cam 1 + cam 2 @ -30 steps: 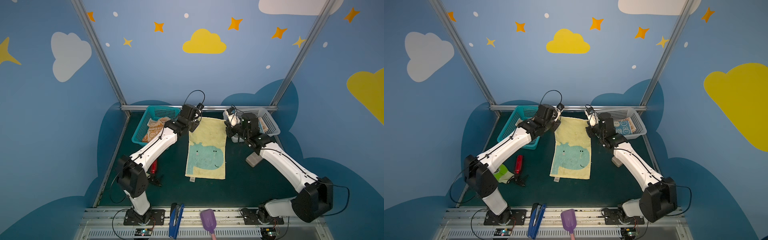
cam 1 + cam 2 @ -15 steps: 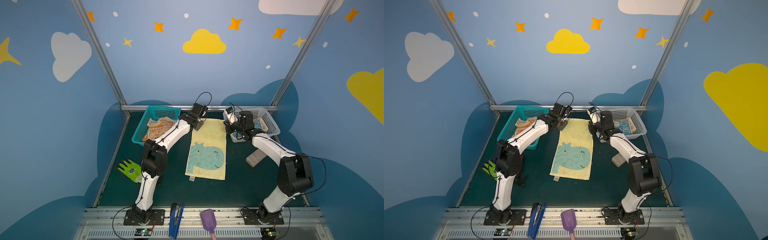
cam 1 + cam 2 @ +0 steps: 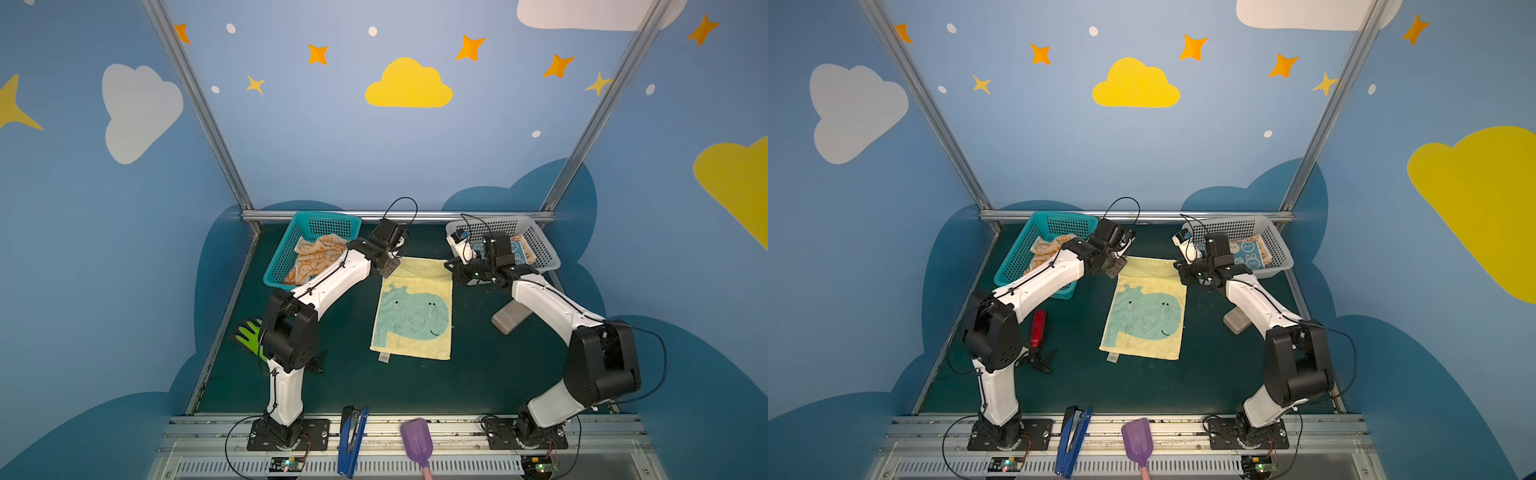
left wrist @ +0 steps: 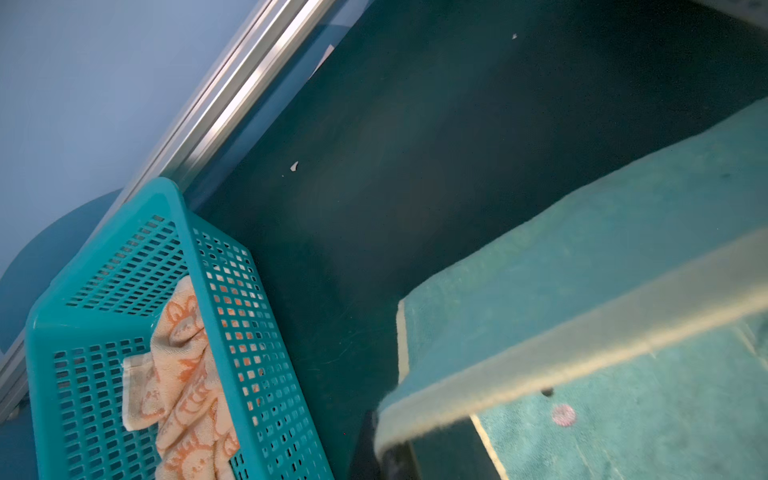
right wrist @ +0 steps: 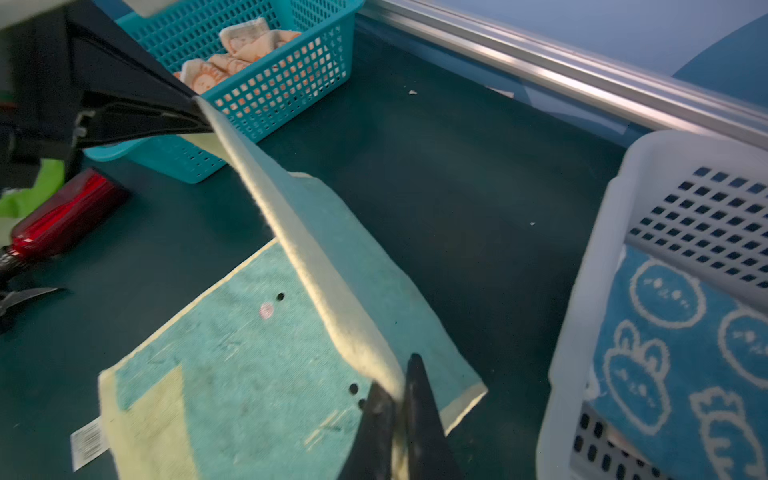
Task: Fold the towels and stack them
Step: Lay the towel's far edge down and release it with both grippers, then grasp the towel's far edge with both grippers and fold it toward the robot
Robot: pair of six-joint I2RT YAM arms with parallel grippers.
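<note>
- Both arms are in at the far edge. The left pincer (image 5: 201,118) is clamped tight on one far corner of the mint-and-yellow towel (image 3: 411,320), and the right pincer (image 5: 395,374) is pinched on the other.
- That far edge hangs lifted and taut between them. The rest of the towel lies flat in the middle of the desk (image 3: 353,386), label at the near edge.
- To fold well, I'd carry both corners toward the near edge at equal height and pace, with the edge stretched so the crease runs straight.
- Land corner on corner before letting go.
- Waiting: the orange rabbit towel (image 3: 316,259) is crumpled in the teal basket (image 3: 328,215), and the blue rabbit towel (image 3: 1250,253) lies in the white basket (image 3: 1280,249).
</note>
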